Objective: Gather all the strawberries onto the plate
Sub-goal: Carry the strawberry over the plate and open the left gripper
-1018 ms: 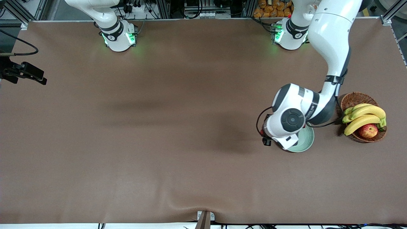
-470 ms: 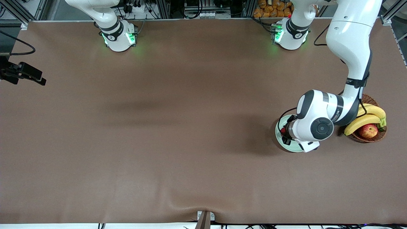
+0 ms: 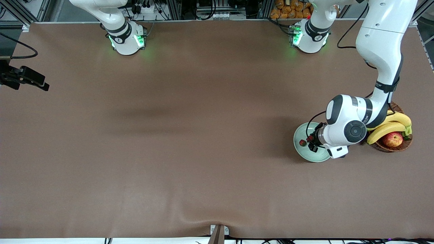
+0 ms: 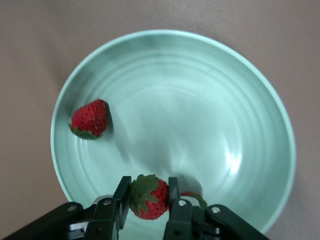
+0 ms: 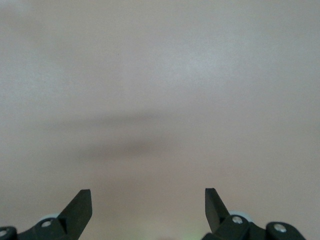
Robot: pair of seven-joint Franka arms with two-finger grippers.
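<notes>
The pale mint-green plate (image 3: 301,151) lies near the left arm's end of the table, beside the basket. One strawberry (image 3: 302,143) lies in it, near the rim (image 4: 91,119). My left gripper (image 3: 311,144) hangs low over the plate (image 4: 200,100) and is shut on a second strawberry (image 4: 151,199), held between the two fingers (image 4: 148,186). A sliver of red and green (image 4: 194,196) shows past one finger; I cannot tell what it is. My right gripper (image 5: 147,200) is open and empty over bare table; that arm waits.
A brown wicker basket (image 3: 379,103) with bananas (image 3: 390,123) and a red-yellow apple (image 3: 392,139) stands beside the plate, at the left arm's end. The left arm's elbow hangs over the basket's edge. My right gripper hangs at the right arm's end.
My left gripper has carried the strawberry from over the table beside the plate to over the plate, toward the left arm's end. The berry lying in the plate has come into view.
</notes>
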